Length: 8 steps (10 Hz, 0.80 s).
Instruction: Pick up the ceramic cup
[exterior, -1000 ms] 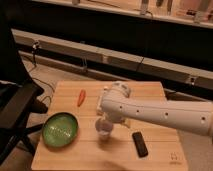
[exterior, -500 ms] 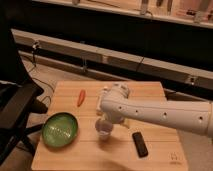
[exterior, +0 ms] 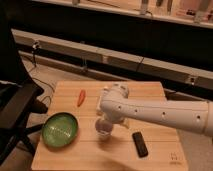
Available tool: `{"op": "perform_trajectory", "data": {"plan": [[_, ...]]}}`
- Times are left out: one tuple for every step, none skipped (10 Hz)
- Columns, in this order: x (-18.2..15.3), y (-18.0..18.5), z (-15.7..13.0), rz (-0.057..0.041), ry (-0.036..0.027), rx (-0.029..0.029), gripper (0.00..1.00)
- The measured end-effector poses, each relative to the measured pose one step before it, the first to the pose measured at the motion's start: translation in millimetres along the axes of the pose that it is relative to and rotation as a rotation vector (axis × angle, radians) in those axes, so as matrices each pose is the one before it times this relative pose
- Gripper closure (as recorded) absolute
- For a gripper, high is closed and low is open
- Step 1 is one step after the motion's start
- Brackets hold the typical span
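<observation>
Gripper (exterior: 106, 122) is above the small white round ceramic cup (exterior: 103, 132) on the light wooden table (exterior: 150, 95), jaws spread wide. The round green plate (exterior: 59, 131) sits near the cup.

The ceramic cup (exterior: 103, 133) is set on the table (exterior: 150, 92), near its middle. Left of the cup, apart from it, a plate (exterior: 60, 131) is placed. Behind and left of the cup, a carrot (exterior: 80, 98) is laid. Right of the cup and slightly in front, an oblong device (exterior: 140, 144) is found. The gripper (exterior: 104, 127) is positioned directly over the cup, on an arm (exterior: 160, 112) extended from the cup's right. A chair (exterior: 17, 107) is stationed far left of the cup, off the table.
</observation>
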Motion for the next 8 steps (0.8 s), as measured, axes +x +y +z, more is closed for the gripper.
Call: {"op": "perform_trajectory", "data": {"plan": [[0.21, -0.18, 0.93, 0.00016, -0.00093, -0.00013, 0.2], [0.37, -0.56, 1.33, -0.00067, -0.00096, -0.00058, 0.2], [0.41, -0.85, 1.43, -0.00077, -0.00127, -0.00021, 0.2], [0.07, -0.35, 1.13, -0.00043, -0.00117, -0.00007, 0.2], [0.31, -0.2, 0.41, 0.00024, -0.00017, 0.00001, 0.2], [0.34, 0.17, 1.24, 0.00165, -0.00156, -0.00104, 0.2], [0.35, -0.86, 1.41, -0.00105, -0.00165, -0.00093, 0.2], [0.34, -1.06, 0.95, -0.00084, -0.00107, 0.00037, 0.2]]}}
